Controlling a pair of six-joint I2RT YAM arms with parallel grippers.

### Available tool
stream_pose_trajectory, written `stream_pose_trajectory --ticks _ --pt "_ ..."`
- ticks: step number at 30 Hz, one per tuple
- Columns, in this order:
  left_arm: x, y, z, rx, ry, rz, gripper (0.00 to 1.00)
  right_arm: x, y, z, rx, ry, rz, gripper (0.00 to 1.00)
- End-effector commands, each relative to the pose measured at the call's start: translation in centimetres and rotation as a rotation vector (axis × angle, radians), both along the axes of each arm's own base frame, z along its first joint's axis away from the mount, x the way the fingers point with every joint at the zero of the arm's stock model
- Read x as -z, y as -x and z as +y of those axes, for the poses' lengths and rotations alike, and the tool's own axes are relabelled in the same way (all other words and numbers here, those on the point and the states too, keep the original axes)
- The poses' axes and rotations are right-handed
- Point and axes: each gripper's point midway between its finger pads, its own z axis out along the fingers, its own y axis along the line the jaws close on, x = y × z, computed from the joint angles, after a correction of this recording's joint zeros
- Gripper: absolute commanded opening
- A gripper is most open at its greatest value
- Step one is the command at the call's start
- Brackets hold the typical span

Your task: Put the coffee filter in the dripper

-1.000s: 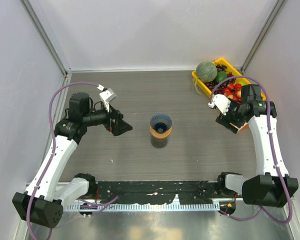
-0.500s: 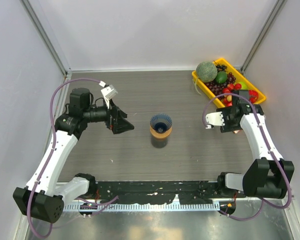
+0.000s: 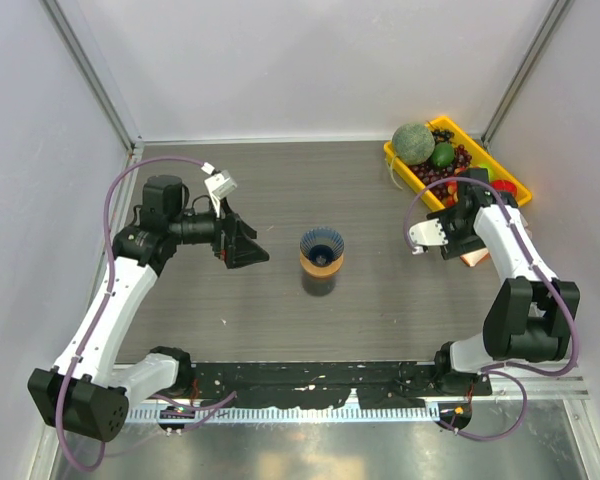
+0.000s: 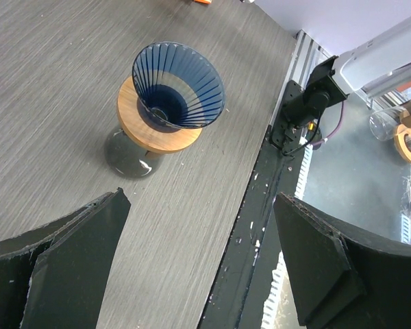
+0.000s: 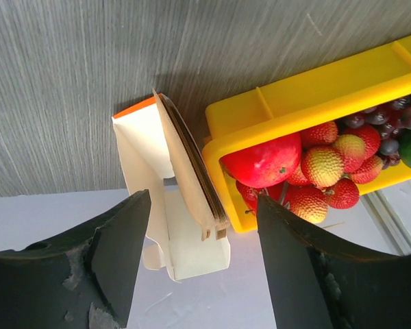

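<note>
Top external, grey woodgrain table [image 3: 280, 190], dripper [image 3: 322, 247] mid-table, pale walls [image 3: 310, 60]

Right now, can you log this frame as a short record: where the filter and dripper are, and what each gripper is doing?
dripper: mid-table on a wooden collar, no paper inside
coffee filter: tan stack standing in a white holder, beside the yellow fruit tray
left gripper: open, empty, facing the dripper
right gripper: open, empty, over the filter stack
task status: filter not yet grasped
</note>
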Motion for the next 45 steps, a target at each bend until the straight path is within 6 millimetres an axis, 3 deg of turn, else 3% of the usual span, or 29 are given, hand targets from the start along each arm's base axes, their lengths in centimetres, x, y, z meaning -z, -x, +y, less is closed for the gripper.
stream_pose_trajectory --ticks 1,13,21,24,29,40,45 --pt "-1.7 0.3 -0.2 0.032 0.026 -0.040 0.99 -0.5 -0.7 -0.7 -0.061 0.072 0.024 0.69" --pt "-1.2 0.0 -0.3 0.034 0.019 0.002 0.99 0.8 -1.7 -1.4 -0.042 0.100 0.033 0.54" --pt "-1.2 -0.3 -0.3 0.028 0.016 0.011 0.99 1.1 -2.0 -1.6 -0.053 0.123 0.019 0.31" --pt "-1.1 -0.5 -0.2 0.019 0.020 0.025 0.99 1.1 -2.2 -1.7 -0.059 0.130 0.005 0.17" --pt "-1.1 -0.6 -0.2 0.016 0.023 0.036 0.99 0.6 -2.1 -1.3 -0.059 0.112 -0.007 0.05" --pt "-1.0 -1.0 -0.2 0.011 0.025 0.051 0.99 -0.9 -1.4 1.3 -0.085 0.041 -0.027 0.05" --pt "-0.9 -1.1 -0.3 0.011 0.027 0.057 0.99 -0.6 -1.4 2.1 -0.088 0.033 -0.020 0.06"
